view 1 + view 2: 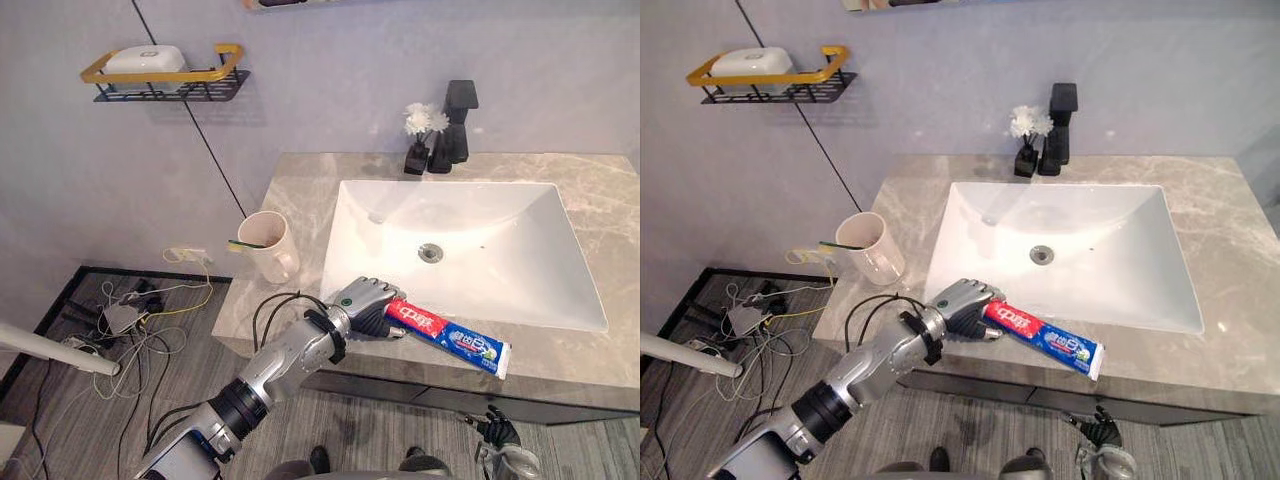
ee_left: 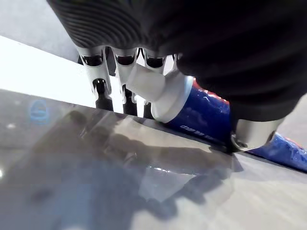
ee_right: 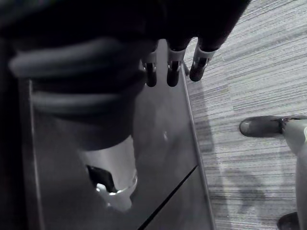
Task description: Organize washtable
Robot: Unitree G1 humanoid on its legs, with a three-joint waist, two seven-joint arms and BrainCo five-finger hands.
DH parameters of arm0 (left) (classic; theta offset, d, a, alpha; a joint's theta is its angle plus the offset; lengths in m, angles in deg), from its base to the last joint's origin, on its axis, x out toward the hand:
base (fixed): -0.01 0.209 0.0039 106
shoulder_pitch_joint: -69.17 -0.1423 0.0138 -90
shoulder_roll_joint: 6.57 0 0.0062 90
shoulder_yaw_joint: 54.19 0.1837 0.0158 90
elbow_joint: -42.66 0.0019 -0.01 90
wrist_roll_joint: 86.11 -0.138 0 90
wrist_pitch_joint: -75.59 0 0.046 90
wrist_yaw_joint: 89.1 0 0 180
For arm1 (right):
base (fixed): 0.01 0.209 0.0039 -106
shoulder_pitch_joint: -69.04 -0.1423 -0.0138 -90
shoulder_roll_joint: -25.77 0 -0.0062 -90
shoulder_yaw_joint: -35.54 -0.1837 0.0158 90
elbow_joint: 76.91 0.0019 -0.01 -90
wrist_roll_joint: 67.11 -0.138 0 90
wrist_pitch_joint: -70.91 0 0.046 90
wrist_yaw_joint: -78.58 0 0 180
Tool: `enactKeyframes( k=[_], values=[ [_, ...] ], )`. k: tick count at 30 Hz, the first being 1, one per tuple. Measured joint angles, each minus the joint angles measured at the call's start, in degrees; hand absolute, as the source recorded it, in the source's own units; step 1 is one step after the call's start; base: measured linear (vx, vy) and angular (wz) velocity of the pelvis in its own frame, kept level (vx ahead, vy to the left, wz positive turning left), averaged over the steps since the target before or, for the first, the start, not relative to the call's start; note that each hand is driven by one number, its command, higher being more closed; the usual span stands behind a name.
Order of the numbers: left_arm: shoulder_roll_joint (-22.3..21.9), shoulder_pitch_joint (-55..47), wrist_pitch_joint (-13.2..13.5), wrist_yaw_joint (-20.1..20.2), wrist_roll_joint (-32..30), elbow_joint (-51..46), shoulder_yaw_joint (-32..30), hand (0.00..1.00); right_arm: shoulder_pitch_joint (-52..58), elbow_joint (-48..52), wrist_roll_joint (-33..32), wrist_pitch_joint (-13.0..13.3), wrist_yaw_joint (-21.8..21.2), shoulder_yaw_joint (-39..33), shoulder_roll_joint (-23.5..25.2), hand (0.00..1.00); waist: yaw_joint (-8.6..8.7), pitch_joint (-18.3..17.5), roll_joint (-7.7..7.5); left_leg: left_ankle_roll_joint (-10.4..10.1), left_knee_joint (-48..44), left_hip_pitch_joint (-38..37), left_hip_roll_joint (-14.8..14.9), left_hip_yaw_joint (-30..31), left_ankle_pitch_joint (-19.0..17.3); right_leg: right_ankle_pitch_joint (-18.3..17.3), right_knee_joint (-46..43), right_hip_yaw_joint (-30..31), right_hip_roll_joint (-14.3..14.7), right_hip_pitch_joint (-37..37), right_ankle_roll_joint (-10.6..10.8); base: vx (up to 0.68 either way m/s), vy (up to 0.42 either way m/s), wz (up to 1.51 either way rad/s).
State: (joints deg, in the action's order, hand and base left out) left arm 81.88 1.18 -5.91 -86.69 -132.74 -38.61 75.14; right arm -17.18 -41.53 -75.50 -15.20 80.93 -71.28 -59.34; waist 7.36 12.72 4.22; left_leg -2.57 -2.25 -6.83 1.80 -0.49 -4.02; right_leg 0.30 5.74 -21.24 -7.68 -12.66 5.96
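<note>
Here, fingers of your left hand [image 1: 366, 303] curl round the toothpaste tube [image 1: 455, 338] on the counter [image 1: 592, 188]; firm the hold, then lift it level toward the cup [image 1: 270, 256].

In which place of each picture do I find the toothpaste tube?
Left eye view: the toothpaste tube lies on the counter, at its front edge, before the white sink. The left robot hand grips its red end.
Right eye view: same spot, lower centre.
Left wrist view: its blue body sits in that hand's grip.
Right wrist view: faces the cabinet front and floor.
Shared landmark: the white sink.
</note>
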Motion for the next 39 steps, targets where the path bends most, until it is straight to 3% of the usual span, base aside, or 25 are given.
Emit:
enactKeyframes(
  k=[21,28,30,36,39],
  values=[
    [1.1,-2.3,-0.8,-0.1,3.5,-1.9,-3.0,1.0,0.5,1.7,0.0,0.0,0.0,1.0,0.2,0.0,-0.09,-0.1,0.16,0.0,0.3,0.0,0.2,-0.4,0.0,0.0,0.0,0.3,0.5,0.4,0.0,0.0,0.001,-0.01],
    [2.9,-8.8,-1.3,-1.2,9.5,-10.9,-7.8,1.0,2.7,1.7,-0.6,0.0,0.2,-1.9,2.2,0.0,-0.8,-0.2,-0.07,0.0,0.3,1.0,0.2,-1.0,0.0,0.0,0.0,1.0,0.4,1.6,0.0,0.0,0.008,-0.04],
    [2.7,-9.7,-1.3,-1.8,11.1,-14.7,-9.2,1.0,3.8,1.7,-1.1,0.0,0.2,-2.9,2.7,0.0,-1.89,-0.3,-0.26,0.0,0.2,1.6,0.2,-1.2,0.0,0.1,0.0,1.2,0.4,2.1,-0.1,-0.01,0.005,-0.03],
    [1.5,-13.0,-0.6,-5.1,14.9,-25.8,-13.8,1.0,5.7,2.1,-2.9,0.3,0.2,-5.0,4.9,0.0,-2.19,-3.2,-2.56,0.0,0.2,2.2,0.3,-2.8,0.0,0.2,-0.1,2.7,0.3,3.4,-0.2,0.0,0.009,-0.11],
    [0.4,-15.0,-0.3,-5.8,16.2,-28.9,-15.5,1.0,5.8,2.3,-2.9,0.5,0.5,-5.5,5.4,0.0,-2.41,-3.7,-3.03,0.3,0.2,2.1,0.5,-3.9,-0.3,0.3,-0.1,4.1,0.4,4.1,-0.3,-0.02,0.012,-0.22]
  ],
)
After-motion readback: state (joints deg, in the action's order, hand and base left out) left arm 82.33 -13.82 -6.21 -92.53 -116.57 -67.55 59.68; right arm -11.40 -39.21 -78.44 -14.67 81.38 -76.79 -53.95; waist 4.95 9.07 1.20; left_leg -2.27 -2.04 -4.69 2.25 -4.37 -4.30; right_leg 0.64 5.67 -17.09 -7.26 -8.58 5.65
